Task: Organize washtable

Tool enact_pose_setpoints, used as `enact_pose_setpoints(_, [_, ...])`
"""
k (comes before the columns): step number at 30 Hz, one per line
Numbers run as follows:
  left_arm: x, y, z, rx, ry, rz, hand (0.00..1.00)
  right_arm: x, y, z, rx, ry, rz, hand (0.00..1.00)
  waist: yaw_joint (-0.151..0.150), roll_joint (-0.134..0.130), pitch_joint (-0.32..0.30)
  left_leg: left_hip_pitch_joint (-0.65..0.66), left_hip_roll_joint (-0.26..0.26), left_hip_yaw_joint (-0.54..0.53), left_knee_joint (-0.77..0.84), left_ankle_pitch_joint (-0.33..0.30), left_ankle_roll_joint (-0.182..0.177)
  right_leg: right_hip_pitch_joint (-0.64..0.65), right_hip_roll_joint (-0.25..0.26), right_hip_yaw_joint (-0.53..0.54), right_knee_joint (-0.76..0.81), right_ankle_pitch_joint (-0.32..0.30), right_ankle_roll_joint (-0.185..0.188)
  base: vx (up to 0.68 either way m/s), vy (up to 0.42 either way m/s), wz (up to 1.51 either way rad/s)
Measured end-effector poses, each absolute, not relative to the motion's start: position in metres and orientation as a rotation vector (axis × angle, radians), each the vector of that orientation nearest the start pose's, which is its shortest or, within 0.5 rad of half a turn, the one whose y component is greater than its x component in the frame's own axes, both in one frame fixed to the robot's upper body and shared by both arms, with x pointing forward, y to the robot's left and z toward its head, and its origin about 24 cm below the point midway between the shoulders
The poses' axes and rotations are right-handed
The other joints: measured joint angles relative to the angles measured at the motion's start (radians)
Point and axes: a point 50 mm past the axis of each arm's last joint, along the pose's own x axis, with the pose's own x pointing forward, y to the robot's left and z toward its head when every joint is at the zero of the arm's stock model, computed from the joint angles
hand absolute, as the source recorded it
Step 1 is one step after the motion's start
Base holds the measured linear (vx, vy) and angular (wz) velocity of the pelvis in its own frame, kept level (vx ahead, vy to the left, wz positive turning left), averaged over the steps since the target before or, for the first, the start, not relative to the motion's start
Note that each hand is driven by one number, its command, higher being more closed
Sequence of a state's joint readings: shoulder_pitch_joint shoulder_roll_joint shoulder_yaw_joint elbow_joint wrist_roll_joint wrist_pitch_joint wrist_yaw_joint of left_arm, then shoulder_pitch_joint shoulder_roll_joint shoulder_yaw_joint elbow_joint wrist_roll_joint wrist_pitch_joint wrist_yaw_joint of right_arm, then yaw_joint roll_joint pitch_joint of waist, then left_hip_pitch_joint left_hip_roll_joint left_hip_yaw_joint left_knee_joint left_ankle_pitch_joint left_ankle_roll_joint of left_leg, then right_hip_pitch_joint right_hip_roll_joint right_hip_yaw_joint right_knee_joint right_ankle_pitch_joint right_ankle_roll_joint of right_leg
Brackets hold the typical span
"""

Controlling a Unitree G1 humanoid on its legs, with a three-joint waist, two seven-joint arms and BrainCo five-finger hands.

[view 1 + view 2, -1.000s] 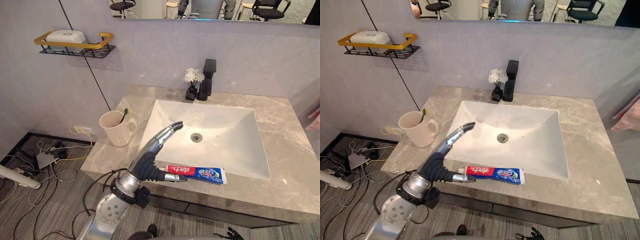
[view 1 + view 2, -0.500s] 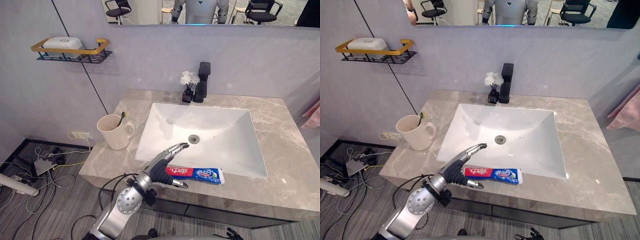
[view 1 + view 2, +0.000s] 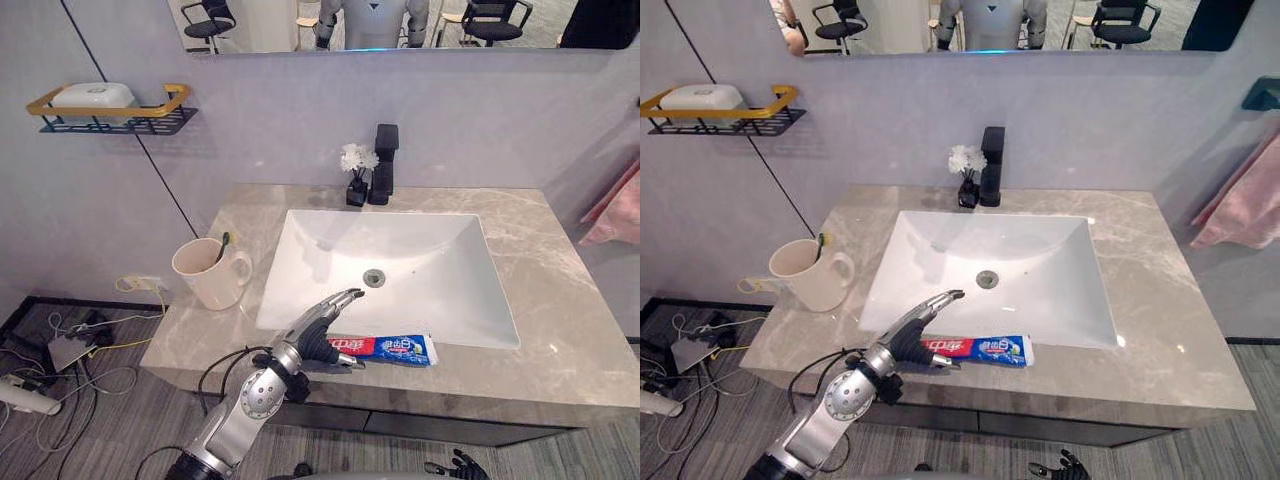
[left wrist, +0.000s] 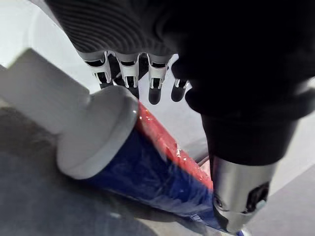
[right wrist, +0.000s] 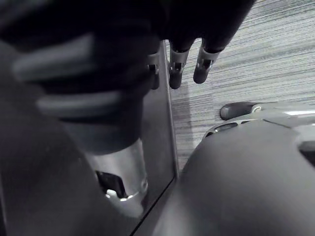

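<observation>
One countertop (image 3: 560, 300), one sink (image 3: 420, 260) set in it. One mug (image 3: 205, 280) stood left of sink. One toothpaste tube (image 3: 395, 348) laid on countertop, just before sink. Left hand (image 3: 315, 325) spread wide over tube's cap end, nothing gripped. White cap (image 4: 96, 130) shown in left wrist view; right hand (image 5: 176, 69), fingers relaxed, in right wrist view.

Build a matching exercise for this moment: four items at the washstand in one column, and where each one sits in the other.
Items:
1. toothpaste tube
2. mug
3. white soap box
4. flower vase

Places:
A. in the wall rack
B. on the counter, left of the sink
C. beside the faucet
D. on the counter's front edge, before the sink

Pairs: 1-D, 2-B, 3-A, 4-C
</observation>
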State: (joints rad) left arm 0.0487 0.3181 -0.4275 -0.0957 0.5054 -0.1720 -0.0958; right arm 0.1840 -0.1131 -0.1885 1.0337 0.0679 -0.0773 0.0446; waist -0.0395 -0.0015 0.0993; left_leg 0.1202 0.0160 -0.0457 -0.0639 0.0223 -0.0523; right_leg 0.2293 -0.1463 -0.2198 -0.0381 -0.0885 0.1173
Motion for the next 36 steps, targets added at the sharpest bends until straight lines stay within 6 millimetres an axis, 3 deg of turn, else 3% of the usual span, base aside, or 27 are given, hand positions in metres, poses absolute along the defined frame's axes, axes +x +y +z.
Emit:
enact_pose_setpoints(19, [0.221, 0.104, 0.040, 0.858, -0.215, -0.536, 0.00, 0.060, -0.220, -0.161, 0.070, 1.106, -0.277, 0.00, -0.001, 0.001, 0.000, 0.002, 0.003, -0.003, 0.008, 0.000, 0.000, 0.006, 0.003, -0.002, 0.003, 0.000, 0.000, 0.00, -0.001, 0.00])
enact_pose_setpoints(36, [0.213, 0.116, 0.031, 0.894, -0.160, -0.515, 0.00, 0.060, -0.219, -0.161, 0.067, 1.107, -0.269, 0.00, 0.001, 0.006, 0.000, 0.009, 0.007, 0.001, 0.009, -0.001, -0.001, 0.011, 0.003, 0.003, 0.006, 0.000, 0.000, 0.00, 0.000, 0.00])
